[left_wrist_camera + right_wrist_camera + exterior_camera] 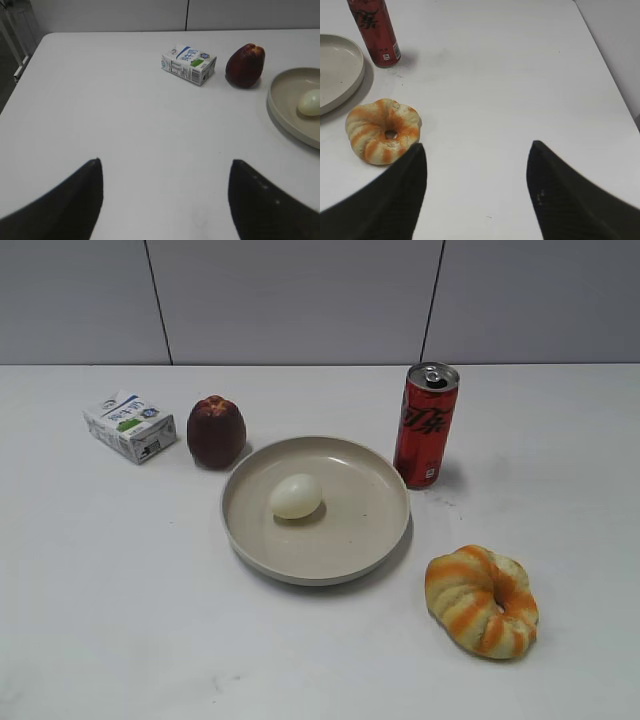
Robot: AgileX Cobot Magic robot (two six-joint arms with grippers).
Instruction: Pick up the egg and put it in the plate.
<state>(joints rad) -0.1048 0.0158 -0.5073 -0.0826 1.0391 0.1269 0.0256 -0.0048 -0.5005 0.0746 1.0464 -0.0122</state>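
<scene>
The pale egg lies inside the beige plate, left of its centre. In the left wrist view the egg shows in the plate at the right edge. The right wrist view shows only the plate's rim at the left. My left gripper is open and empty over bare table, far left of the plate. My right gripper is open and empty over bare table, right of the bread ring. Neither gripper shows in the exterior view.
A dark red fruit and a small milk carton stand left of the plate. A red soda can stands at its right rear. An orange-striped bread ring lies front right. The table's edges show in both wrist views.
</scene>
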